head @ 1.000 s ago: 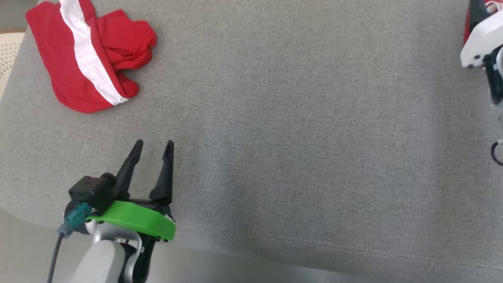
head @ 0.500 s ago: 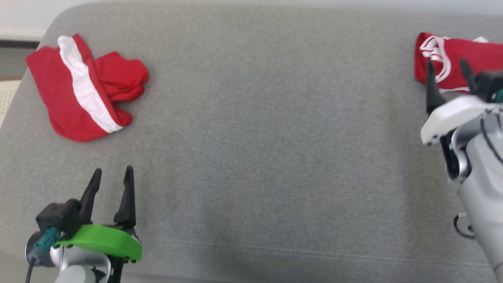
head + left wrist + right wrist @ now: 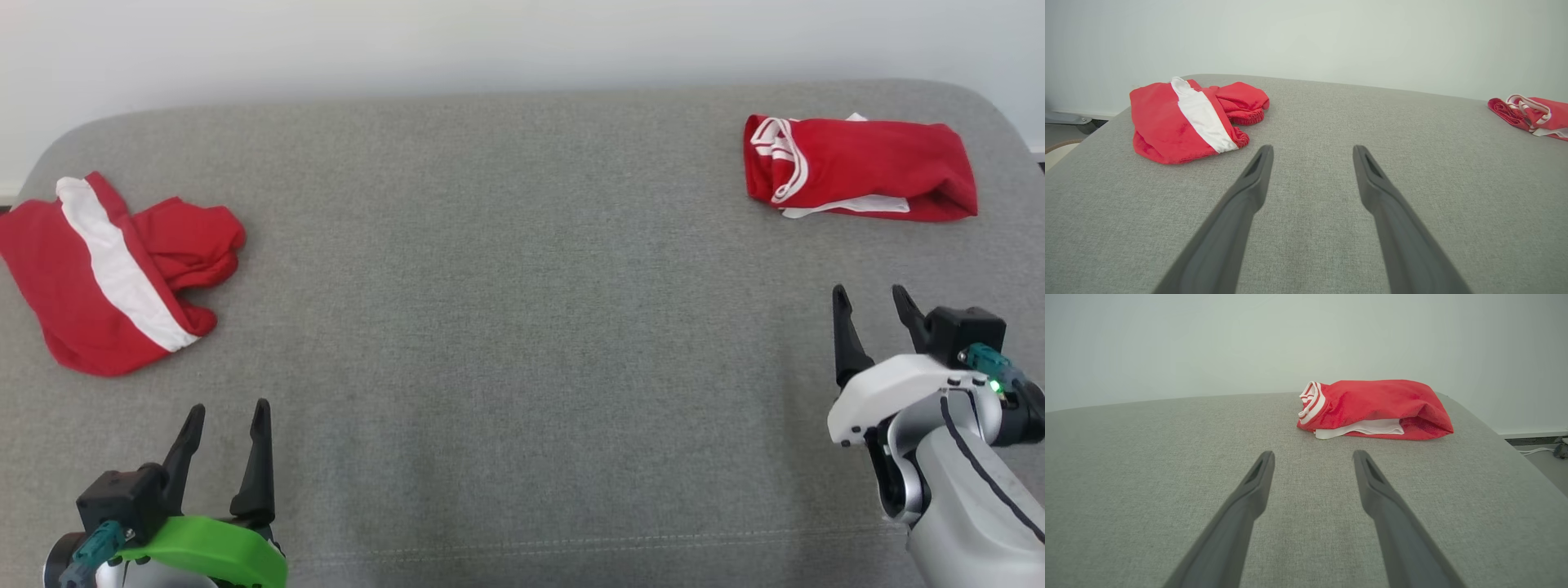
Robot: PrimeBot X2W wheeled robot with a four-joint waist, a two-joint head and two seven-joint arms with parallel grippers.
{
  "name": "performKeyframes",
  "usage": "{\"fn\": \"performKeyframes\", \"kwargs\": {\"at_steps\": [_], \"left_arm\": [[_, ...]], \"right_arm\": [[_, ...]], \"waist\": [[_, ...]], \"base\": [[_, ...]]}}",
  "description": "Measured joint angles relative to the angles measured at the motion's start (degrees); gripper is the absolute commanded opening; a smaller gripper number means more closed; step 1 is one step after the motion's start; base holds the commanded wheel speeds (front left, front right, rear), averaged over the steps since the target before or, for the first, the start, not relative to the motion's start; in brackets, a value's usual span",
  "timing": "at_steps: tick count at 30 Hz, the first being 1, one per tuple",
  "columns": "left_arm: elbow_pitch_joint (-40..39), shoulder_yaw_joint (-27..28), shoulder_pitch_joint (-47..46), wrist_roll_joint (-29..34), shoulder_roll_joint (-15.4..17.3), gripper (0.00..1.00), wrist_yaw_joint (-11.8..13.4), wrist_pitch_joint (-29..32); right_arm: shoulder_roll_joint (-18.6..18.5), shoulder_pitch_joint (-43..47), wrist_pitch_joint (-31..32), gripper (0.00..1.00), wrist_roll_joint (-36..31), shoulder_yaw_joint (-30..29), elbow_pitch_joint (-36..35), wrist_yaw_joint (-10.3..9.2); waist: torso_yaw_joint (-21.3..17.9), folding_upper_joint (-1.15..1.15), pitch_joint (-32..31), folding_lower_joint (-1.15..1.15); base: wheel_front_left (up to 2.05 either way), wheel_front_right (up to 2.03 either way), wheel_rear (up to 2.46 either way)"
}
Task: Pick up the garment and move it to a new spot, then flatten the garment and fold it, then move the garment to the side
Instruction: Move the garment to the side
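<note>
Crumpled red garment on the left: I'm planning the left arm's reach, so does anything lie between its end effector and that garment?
Nothing visible does. Bare grey cushion lies between the open left end effector and the crumpled red garment. The folded red garment sits far off to the right, outside that path.

The left end effector (image 3: pixel 229 407) has a green collar (image 3: pixel 208 552), the right end effector (image 3: pixel 868 291) a white one.
</note>
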Motion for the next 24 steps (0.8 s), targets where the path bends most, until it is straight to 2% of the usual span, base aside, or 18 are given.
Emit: {"fn": "performKeyframes", "kwargs": {"at_steps": [15, 24], "left_arm": [[-2.0, -0.58, 3.23, 0.85, 0.65, 1.0, 0.53, -0.16], [-3.54, -1.24, 3.25, 1.04, 0.71, 1.0, 0.74, 0.32]], "right_arm": [[0.25, 10.37, -0.25, 1.0, -0.47, -1.63, -6.0, -0.97], [0.32, 12.89, -0.41, 1.0, -1.14, -2.99, -10.16, -1.4]], "waist": [[-5.72, 0.0, -4.69, 0.0], [-6.36, 0.0, -4.64, 0.0]], "base": [[0.0, 0.0, 0.0], [0.0, 0.0, 0.0]]}}
